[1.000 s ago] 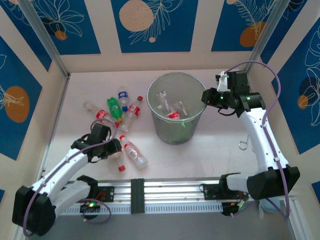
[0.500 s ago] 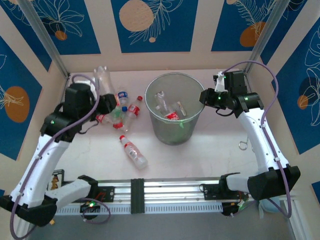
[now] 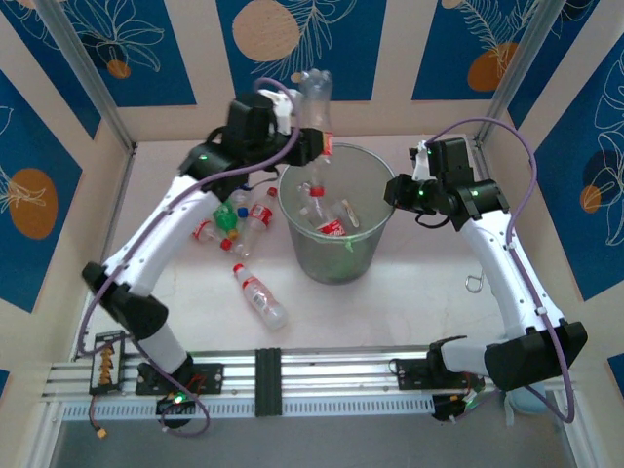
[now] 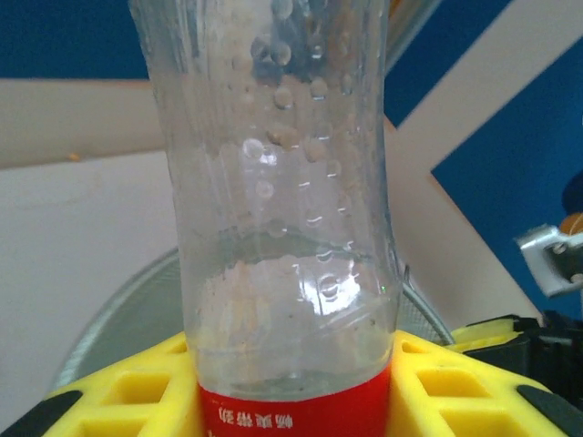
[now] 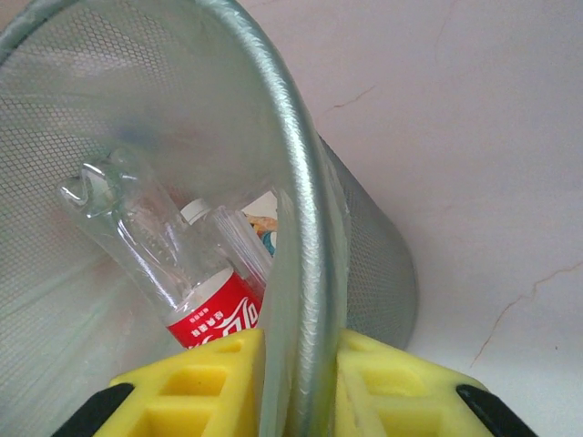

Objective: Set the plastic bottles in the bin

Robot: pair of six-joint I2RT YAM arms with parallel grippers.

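Overhead, near the bin's (image 3: pixel 336 268) far left rim, the left hand (image 3: pixel 309 146) pinches a red-labelled bottle (image 4: pixel 282 228); the right hand (image 5: pixel 296 387) grips the bin's right rim.

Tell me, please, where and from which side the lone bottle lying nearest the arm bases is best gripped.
Probably the red-labelled middle of the lone bottle, from straight above, closing across its width: it lies flat and diagonal on the table, clear of the other bottles.
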